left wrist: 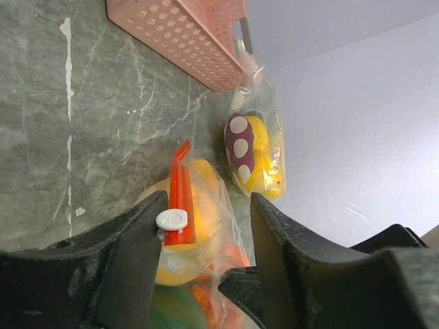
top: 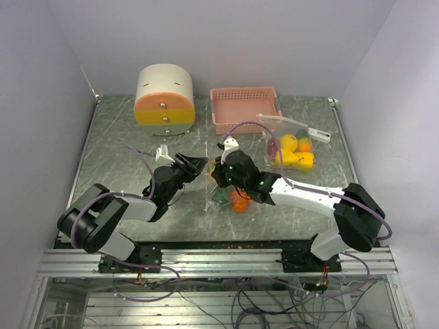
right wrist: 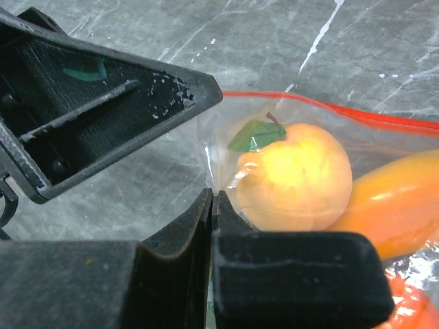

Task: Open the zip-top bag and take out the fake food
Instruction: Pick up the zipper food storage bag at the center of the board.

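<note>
A clear zip-top bag (top: 232, 197) with a red zip strip (left wrist: 181, 195) and a white slider (left wrist: 171, 219) lies at the table's middle. It holds fake food: an orange-yellow peach (right wrist: 295, 177), an orange piece (right wrist: 394, 199) and a green piece (left wrist: 175, 312). My left gripper (left wrist: 209, 199) is open, its jaws on either side of the slider end of the bag; it also shows from above (top: 200, 163). My right gripper (right wrist: 211, 197) is shut on the bag's clear plastic edge beside the peach; from above (top: 218, 177) it sits over the bag.
A second clear bag (top: 291, 147) of yellow and purple fake food lies at the right back. A pink basket (top: 245, 108) and a round cream, orange and yellow drawer box (top: 164, 101) stand at the back. Walls enclose the table.
</note>
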Controlling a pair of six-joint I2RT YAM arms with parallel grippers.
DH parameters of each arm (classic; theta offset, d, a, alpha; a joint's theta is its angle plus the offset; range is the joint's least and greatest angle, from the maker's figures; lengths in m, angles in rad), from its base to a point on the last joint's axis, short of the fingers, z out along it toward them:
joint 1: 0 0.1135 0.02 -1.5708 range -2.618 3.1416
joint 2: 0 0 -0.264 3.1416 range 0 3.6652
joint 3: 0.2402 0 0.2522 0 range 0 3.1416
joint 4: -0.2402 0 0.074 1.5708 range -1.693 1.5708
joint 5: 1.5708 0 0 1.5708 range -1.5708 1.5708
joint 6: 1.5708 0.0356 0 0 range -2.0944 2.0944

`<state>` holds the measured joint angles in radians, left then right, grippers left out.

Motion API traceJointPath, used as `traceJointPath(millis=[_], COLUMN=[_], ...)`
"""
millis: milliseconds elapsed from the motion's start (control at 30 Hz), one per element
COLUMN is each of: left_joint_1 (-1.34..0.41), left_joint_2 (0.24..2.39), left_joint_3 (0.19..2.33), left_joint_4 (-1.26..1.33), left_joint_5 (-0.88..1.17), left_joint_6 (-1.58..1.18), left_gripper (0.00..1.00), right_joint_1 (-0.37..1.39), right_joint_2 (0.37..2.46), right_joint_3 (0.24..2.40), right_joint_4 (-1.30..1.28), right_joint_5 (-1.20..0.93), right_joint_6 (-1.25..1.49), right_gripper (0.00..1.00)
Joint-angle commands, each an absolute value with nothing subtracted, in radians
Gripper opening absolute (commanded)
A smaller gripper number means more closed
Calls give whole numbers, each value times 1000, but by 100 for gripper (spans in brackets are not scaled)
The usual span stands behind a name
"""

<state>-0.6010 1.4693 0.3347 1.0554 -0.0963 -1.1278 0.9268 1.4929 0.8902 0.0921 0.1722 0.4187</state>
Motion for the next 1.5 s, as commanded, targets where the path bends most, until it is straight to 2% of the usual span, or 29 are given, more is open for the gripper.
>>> traceJointPath(millis=[0,100,233,333,400,467,533,633,733,933,1200,1333,1467], left_joint_1=[-601,-600,-601,-600,-600,-600,-600,-599,-599,-598,-597,-592,-585], left_joint_2=[1469,1452,1407,1368,1351,1332,1311,1279,1261,1262,1311,1321,1323], left_joint_3=[321,325,342,374,407,446,492,576,655,854,1153,1176,1191], left_joint_4=[1144,1123,1052,965,910,837,745,626,542,431,143,45,-70], left_joint_5=[-67,-70,-81,-84,-79,-69,-47,4,64,277,525,591,611], left_joint_6=[-1162,-1156,-1126,-1081,-1034,-970,-888,-752,-647,-463,-170,-46,62], left_gripper=[57,40,26,7,7,7,7,7,7,7,11,10,7], right_joint_1=[933,933,935,937,937,941,947,952,952,946,935,904,758], right_joint_2=[1522,1533,1525,1505,1487,1460,1421,1335,1235,1052,1019,970,930], right_joint_3=[938,949,946,936,924,908,887,851,832,826,903,845,795], right_joint_4=[110,112,108,100,93,89,79,62,33,26,-122,-35,44], right_joint_5=[178,171,173,176,170,155,135,109,159,349,561,446,142], right_joint_6=[414,416,416,412,406,391,357,283,239,165,4,-53,-71], right_gripper=[0,0,0,0,2,9,21,45,58,68,80,81,82])
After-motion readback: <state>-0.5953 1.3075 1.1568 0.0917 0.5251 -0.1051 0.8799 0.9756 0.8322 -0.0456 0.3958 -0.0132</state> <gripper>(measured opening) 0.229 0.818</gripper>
